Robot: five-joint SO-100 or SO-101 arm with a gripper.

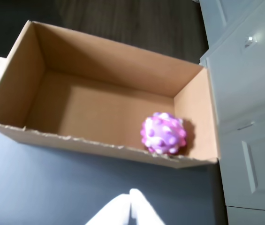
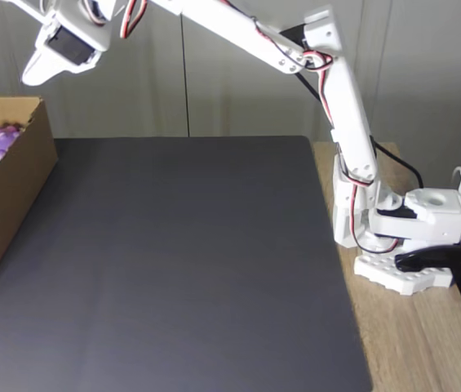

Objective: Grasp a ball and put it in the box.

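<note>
Ball: the bumpy pink-purple ball (image 1: 163, 134) lies on the floor of the cardboard box (image 1: 99, 110), in the wrist view's near right corner, close against the near wall and just beside the right end wall; in the fixed view it peeks over the box rim (image 2: 0, 145) at the left edge.
Box: it stands open-topped at the left edge of the dark tabletop (image 2: 173, 261) as the fixed view shows it, part of it running past that edge.
Claw: the white claw (image 1: 130, 208) hangs high above the tabletop near the box, its two fingertips pressed together with nothing between them.
Arm: it is stretched from its base on the wooden strip at the right edge across to the upper left of the fixed view.
Done: by my reckoning both grasp and drop are finished, since the ball is inside and free of the claw.
Left: nothing of the task itself; perhaps only bringing the arm home.
</note>
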